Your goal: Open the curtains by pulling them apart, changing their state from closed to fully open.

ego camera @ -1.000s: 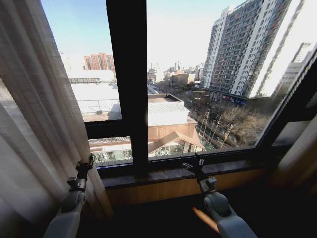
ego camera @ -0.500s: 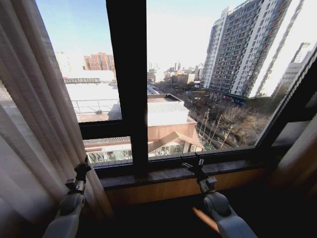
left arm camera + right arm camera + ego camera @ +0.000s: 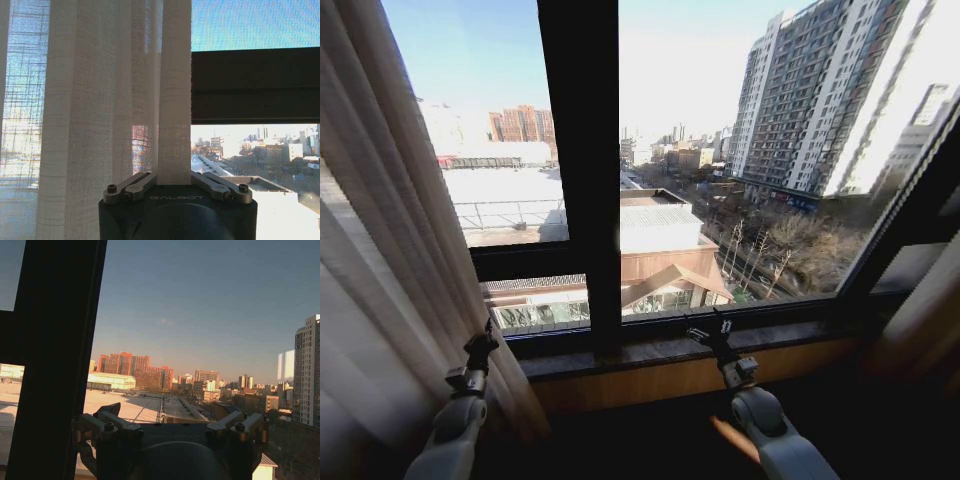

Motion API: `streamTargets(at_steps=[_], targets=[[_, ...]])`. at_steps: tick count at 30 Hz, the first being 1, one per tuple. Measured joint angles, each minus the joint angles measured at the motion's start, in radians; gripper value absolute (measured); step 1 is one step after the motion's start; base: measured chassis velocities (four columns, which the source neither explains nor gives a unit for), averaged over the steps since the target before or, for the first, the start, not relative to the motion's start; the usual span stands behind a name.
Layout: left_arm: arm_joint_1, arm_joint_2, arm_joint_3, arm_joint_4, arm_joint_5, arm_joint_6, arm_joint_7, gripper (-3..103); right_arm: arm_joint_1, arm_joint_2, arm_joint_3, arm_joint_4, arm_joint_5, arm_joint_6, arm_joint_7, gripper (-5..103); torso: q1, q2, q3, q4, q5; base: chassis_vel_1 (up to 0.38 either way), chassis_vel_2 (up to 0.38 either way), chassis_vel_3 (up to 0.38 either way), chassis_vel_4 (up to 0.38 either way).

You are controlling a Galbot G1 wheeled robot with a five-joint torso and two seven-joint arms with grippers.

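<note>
The sheer cream curtain hangs in pleats over the left part of the window. My left gripper is at its inner edge, low by the sill. In the left wrist view a fold of the curtain runs down between the gripper's fingers, and my left gripper is shut on it. My right gripper is open and holds nothing. It hovers over the window sill, right of the dark centre post. In the right wrist view my right gripper faces bare glass.
Behind the glass are rooftops and tall buildings. A dark window frame slants down the right side, with brownish fabric below it. Wooden panelling runs under the sill.
My left gripper has moved left and a little down with the curtain's edge, uncovering more of the left pane. The right arm has not moved.
</note>
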Motion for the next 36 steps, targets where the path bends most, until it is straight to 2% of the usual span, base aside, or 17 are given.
streamTargets(at_steps=[11, 36], targets=[[0.011, 0.009, -0.006, -0.002, -0.003, -0.007, -0.004, 0, 0.000, 0.000, 0.000, 0.000, 0.000, 0.000, 0.000, 100, 0.000, 0.000, 0.000, 0.0000, 0.0000, 0.272, 0.181, -0.267, -0.177], [0.038, 0.012, -0.017, -0.004, -0.010, -0.030, -0.013, 0, 0.000, 0.000, 0.000, 0.000, 0.000, 0.000, 0.000, 100, 0.000, 0.000, 0.000, 0.0000, -0.0002, 0.372, 0.322, -0.377, -0.324]])
